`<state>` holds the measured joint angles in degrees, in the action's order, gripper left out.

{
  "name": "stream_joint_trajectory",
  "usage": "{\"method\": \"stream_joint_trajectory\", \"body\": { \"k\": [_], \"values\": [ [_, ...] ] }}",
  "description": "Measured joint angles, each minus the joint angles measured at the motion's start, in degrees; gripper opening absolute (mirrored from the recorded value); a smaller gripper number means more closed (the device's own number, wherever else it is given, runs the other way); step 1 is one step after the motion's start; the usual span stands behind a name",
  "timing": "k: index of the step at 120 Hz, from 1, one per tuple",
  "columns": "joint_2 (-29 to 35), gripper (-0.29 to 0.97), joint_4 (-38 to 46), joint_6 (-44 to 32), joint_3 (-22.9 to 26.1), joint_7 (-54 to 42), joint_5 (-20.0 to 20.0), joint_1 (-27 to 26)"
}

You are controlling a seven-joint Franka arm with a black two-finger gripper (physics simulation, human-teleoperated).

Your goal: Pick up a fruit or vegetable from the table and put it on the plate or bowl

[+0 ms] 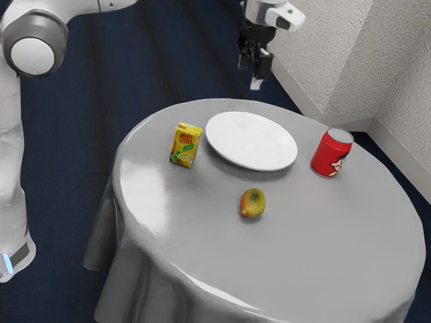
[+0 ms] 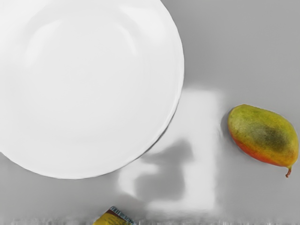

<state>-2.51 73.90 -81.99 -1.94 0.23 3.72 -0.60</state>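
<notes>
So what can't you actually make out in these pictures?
- Juice box, wrist view: cut off by the picture's edge, so just a corner shows.
- Plate, wrist view: part of its rim runs past the edge.
- Red can, exterior view: the print is too small to read.
- Whatever holds the table up, exterior view: hidden under the draped grey cloth.

Our arm (image 1: pixel 12 168): glossy white shells, a grey joint ring (image 1: pixel 48 25), a blue light (image 1: pixel 7 264), a black gripper (image 1: pixel 252 70).
</notes>
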Motion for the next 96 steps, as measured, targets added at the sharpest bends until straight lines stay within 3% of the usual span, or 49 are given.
{"method": "stream_joint_trajectory", "body": {
  "k": [26,36,49,78,96],
  "values": [
    [0.00,0.68,-0.46,2.94,-0.14,0.16,0.38,3.01],
    [3.27,0.68,-5.60,4.02,0.37,0.19,0.35,3.60],
    [5.44,0.68,-9.93,4.98,7.16,0.28,0.38,8.57],
    [-1.43,0.68,-10.16,5.93,9.01,2.64,1.43,-6.41],
    [-3.52,0.68,-6.22,6.25,9.41,10.76,-1.76,1.72]
  ]
}}
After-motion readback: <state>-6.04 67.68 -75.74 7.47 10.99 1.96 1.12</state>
